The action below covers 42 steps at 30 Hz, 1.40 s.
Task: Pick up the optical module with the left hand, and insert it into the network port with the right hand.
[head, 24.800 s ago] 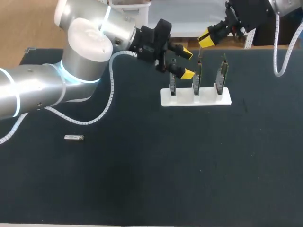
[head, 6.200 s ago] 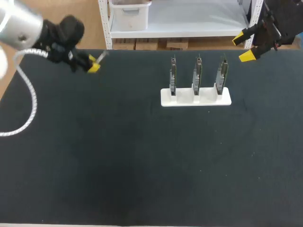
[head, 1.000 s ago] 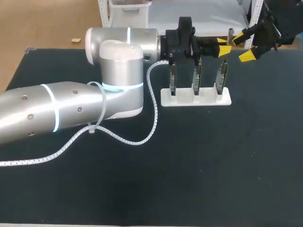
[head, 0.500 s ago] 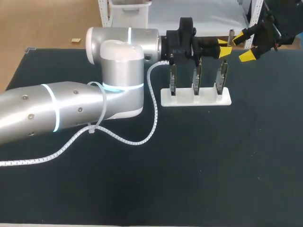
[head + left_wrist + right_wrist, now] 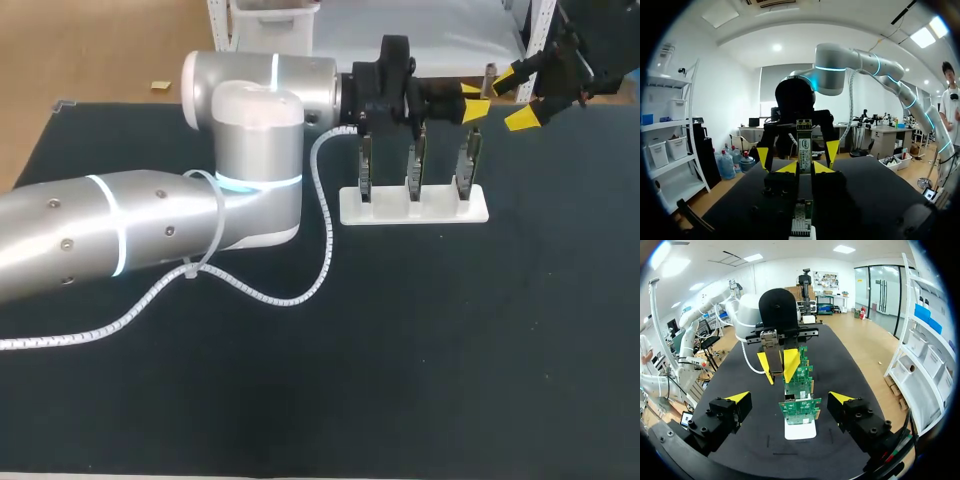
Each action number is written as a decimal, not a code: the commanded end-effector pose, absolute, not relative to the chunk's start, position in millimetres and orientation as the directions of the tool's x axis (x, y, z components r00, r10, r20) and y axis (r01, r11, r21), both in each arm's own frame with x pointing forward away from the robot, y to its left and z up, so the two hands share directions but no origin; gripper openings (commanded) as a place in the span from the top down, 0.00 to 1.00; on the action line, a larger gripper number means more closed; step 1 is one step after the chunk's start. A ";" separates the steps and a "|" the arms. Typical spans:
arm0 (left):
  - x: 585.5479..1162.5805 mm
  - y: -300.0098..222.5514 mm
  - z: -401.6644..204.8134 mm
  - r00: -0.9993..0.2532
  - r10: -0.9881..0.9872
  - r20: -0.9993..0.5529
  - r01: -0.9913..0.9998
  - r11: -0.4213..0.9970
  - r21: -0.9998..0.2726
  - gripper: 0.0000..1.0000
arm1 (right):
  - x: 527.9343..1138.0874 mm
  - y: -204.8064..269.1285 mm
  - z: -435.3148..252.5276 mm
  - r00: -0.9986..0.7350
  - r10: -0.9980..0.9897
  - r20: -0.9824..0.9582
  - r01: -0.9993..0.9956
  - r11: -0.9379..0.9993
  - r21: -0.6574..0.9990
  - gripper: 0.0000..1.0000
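Observation:
The optical module [image 5: 489, 72], a slim metal bar, stands upright between the yellow tips of my left gripper [image 5: 474, 100], which is shut on it above the right end of the board stand. In the left wrist view the module [image 5: 804, 142] rises between my left gripper's [image 5: 805, 168] fingers. My right gripper [image 5: 520, 97] hangs open just to the module's right, facing it. From the right wrist view, my right gripper [image 5: 790, 397] is spread wide with nothing in it, and the left gripper [image 5: 778, 364] holds the module [image 5: 772, 352] ahead. Three upright circuit boards [image 5: 414, 160] carry the ports.
The boards stand in a white base [image 5: 412, 206] at the back middle of the dark table [image 5: 400, 350]. My left arm [image 5: 150, 230] and its white cable [image 5: 310, 280] stretch across the table's left half. In the right wrist view the boards [image 5: 801, 409] stand below the two grippers.

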State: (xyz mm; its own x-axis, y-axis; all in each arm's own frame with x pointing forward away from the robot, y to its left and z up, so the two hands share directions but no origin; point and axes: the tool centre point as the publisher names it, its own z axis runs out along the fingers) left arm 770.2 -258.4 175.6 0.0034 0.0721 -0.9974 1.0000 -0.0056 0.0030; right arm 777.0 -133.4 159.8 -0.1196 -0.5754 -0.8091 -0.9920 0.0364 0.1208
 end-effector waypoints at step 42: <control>781.6 -260.0 169.2 -0.019 0.064 -0.998 1.000 0.008 -0.019 1.00 | 776.4 -133.5 160.6 -0.122 -0.569 -0.813 -0.992 0.040 0.121 0.00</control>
